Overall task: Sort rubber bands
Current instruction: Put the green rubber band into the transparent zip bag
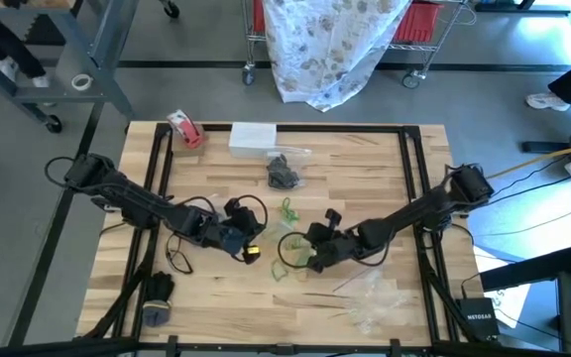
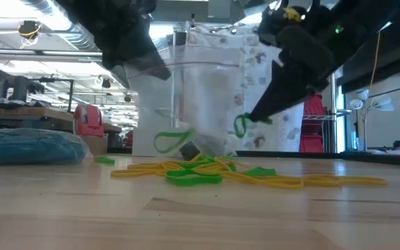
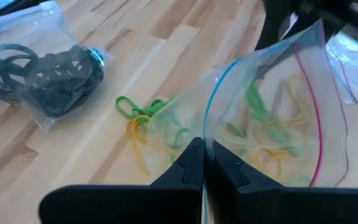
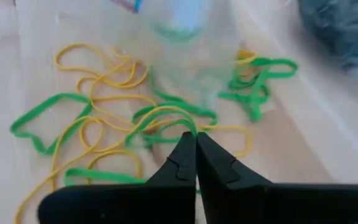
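Observation:
Green and yellow rubber bands (image 4: 98, 124) lie in a loose pile (image 2: 214, 173) on the wooden table's middle. My left gripper (image 3: 202, 152) is shut on a clear zip bag (image 3: 272, 112) that hangs upright above the pile (image 2: 186, 104). My right gripper (image 4: 196, 140) is shut on one green rubber band (image 2: 240, 126), raised beside the bag, right of the left gripper (image 1: 246, 243) in the high view. Another green loop (image 2: 169, 142) shows at the bag's lower part; inside or behind it, I cannot tell. My left gripper pinches the clear bag's top edge by its zip strip (image 3: 211, 134) between its two fingers, slanting down from the table's left. The bag hangs below with its mouth gaping. My right gripper pinches a green band (image 4: 188, 124) at its fingertips, slanting down from the table's right. The band hangs as a small loop, clear of the table.
A clear bag of black bands (image 1: 284, 174) lies toward the far edge, beside a white box (image 1: 253, 136) and a red-and-white tape roll (image 1: 186, 129). Empty clear bags (image 1: 375, 297) lie near right. A blue bundle (image 2: 30, 147) sits near left.

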Robot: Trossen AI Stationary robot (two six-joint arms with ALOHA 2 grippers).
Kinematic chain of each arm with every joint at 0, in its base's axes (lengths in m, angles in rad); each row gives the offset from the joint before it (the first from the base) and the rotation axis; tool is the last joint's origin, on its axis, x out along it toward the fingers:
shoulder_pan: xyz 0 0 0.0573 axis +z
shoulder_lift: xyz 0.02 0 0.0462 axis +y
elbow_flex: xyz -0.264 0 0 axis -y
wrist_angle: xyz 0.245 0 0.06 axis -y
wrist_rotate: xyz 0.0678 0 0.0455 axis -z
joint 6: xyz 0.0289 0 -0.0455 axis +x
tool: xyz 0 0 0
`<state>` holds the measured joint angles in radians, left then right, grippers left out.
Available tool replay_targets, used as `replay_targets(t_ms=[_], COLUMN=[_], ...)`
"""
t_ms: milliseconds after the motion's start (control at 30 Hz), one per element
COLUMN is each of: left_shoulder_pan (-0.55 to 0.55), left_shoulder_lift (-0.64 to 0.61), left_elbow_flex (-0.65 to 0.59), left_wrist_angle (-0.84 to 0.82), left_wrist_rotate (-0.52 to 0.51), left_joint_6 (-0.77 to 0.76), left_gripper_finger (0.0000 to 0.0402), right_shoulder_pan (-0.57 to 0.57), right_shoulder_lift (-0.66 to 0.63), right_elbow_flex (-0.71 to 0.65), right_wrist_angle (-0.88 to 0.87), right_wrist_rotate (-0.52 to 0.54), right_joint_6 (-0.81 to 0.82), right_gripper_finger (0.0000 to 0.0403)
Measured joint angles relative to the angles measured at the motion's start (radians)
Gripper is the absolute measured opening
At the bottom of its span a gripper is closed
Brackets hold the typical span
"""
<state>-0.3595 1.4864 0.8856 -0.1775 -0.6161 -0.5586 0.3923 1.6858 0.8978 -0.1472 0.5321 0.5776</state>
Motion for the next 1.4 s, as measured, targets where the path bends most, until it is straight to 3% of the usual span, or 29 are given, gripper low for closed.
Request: replay_targets(t_ms=[400, 1400], left_shoulder_pan=[0.009, 0.027], left_shoulder_lift=[0.000, 0.000], left_elbow_flex=[0.000, 0.000], left_wrist_angle=[0.003, 0.014], left_wrist_rotate=[0.005, -0.012], left_joint_6=[0.018, 0.036], left_gripper_finger=[0.0000, 0.0000], right_shoulder_pan=[0.000, 0.000], right_shoulder_lift=[-0.090, -0.092], right_elbow_flex=[0.000, 0.000], right_wrist_angle=[-0.043, -0.043], right_wrist_rotate=[0.045, 0.060], right_joint_6=[-0.008, -0.059], right_gripper_finger=[0.0000, 0.0000])
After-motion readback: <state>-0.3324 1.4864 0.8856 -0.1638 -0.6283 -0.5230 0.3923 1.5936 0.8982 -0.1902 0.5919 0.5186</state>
